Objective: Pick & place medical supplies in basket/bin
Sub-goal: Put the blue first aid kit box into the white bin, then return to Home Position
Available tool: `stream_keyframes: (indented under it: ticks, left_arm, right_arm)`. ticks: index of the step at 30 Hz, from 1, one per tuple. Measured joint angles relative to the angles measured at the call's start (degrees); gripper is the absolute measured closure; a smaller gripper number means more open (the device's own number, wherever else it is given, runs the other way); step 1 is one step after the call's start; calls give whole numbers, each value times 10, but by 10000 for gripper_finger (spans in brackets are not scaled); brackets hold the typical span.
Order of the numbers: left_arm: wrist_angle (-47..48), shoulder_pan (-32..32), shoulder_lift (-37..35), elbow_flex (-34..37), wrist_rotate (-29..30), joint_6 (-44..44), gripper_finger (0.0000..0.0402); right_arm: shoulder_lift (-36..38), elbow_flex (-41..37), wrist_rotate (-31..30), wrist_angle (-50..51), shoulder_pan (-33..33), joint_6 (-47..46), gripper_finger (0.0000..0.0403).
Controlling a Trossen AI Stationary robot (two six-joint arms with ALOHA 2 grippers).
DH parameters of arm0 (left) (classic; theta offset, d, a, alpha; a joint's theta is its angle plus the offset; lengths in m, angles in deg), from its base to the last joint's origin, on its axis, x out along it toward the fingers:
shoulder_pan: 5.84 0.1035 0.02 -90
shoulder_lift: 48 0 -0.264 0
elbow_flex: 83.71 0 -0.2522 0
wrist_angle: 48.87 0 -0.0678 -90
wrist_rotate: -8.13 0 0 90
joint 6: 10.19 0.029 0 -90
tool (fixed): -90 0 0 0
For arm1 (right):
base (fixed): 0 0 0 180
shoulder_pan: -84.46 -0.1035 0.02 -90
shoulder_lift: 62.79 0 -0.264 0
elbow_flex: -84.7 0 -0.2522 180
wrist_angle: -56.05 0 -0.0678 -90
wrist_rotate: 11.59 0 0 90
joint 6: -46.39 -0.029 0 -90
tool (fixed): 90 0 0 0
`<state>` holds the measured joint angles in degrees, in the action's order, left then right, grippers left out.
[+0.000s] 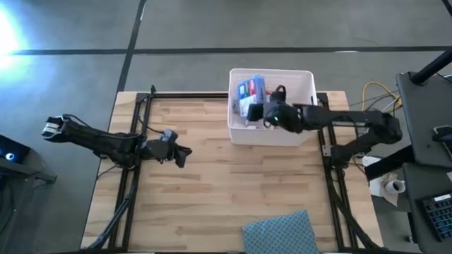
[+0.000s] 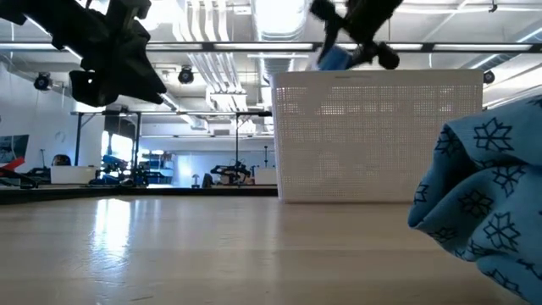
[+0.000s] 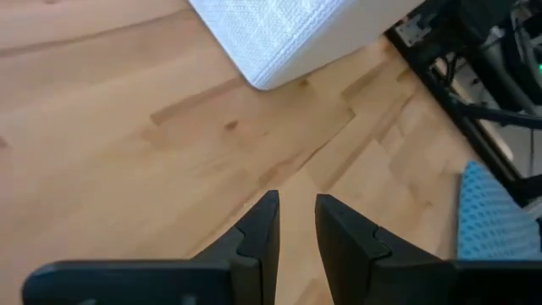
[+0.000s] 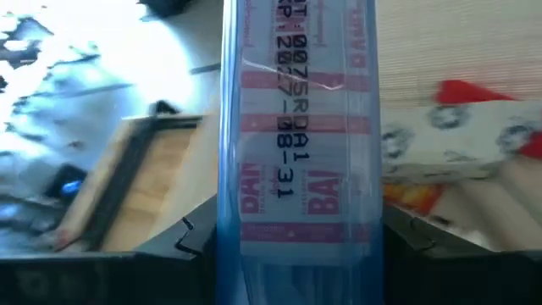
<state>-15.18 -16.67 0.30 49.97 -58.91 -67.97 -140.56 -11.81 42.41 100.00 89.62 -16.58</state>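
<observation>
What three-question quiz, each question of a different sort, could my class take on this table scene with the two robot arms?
1. True or false: the right gripper holds a blue-and-red flat packet above the white bin.
2. Where does the blue dotted cloth lie? A) inside the bin B) at the table's near edge C) under the left gripper
3. Fill in: the left gripper holds ____.

Key: 1. True. 2. B. 3. Nothing; its fingers stand slightly apart over bare wood.
</observation>
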Motion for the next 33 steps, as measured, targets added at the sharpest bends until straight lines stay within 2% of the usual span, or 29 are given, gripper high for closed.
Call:
stream_keyframes:
  ticks: [3, 7, 11, 13, 16, 19, 23, 33]
  left_arm:
    - [0, -5, 3, 0, -3, 0, 341]
    - [-2, -15, 4, 0, -7, 0, 341]
    - [0, -35, 8, 0, -9, 0, 341]
    - [-2, -43, 12, 0, -8, 0, 341]
    - [0, -50, 23, 0, -9, 0, 341]
    - [-2, -52, 36, 0, -8, 0, 341]
    - [-9, -53, 53, 0, -8, 0, 341]
    - [-30, -53, 77, 0, -6, 0, 341]
  right_arm:
    - [-9, 1, 12, 16, 27, -14, 218]
    - [-40, -7, 78, 84, 43, -54, 201]
    - [-66, -7, 128, 134, 43, -113, 176]
    - [-75, -5, 127, 141, 30, -114, 163]
    - [-79, -5, 79, 145, 3, -131, 146]
    - [-71, -6, 5, 151, -23, -147, 131]
    - [-43, 8, -65, 190, -47, -151, 111]
    - [30, 40, -172, 280, -94, -162, 97]
